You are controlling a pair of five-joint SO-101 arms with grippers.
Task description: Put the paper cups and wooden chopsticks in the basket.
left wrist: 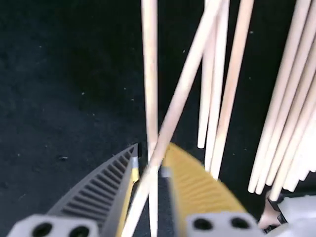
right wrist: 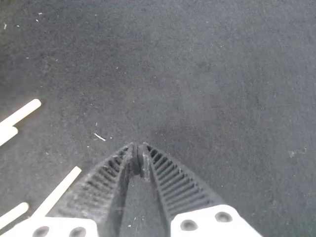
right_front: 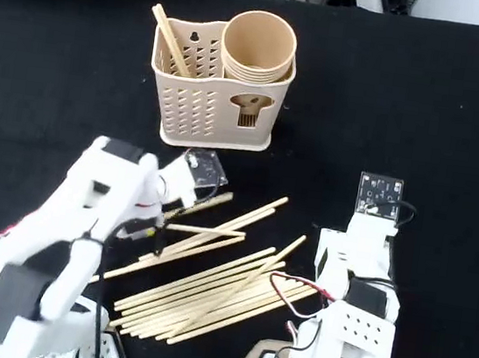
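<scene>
1. Upper centre of the high view: beige perforated basket [right_front: 209,109] stands upright on the black surface [right_front: 427,98].
2. Stack of paper cups [right_front: 259,45] sits in the basket's right compartment, mouth up, rim above the basket wall.
3. Two chopsticks lean tilted in the basket's left compartment, their top ends sticking out toward the upper left.
4. Pile of wooden chopsticks [right_front: 207,290] lies loose on the surface in the lower centre of the frame, between the two arms, fanned out diagonally from lower left to upper right.
5. Left arm [right_front: 83,229] is at lower left, its head down at the left end of the pile.
6. Left gripper [left wrist: 150,163] is closed on two crossed chopsticks [left wrist: 163,128]. In the left wrist view the grey finger [left wrist: 106,182] and the yellow finger [left wrist: 197,187] pinch them, one stick straight and one slanted across it.
7. More sticks from the pile lie just beside the yellow finger.
8. Right arm [right_front: 359,274] is at lower right, just beside the right end of the pile.
9. Right gripper [right wrist: 137,150] is closed and holds nothing, fingertips touching, over bare surface.
10. A few chopstick ends [right wrist: 19,113] lie near it, apart from the fingers.
</scene>
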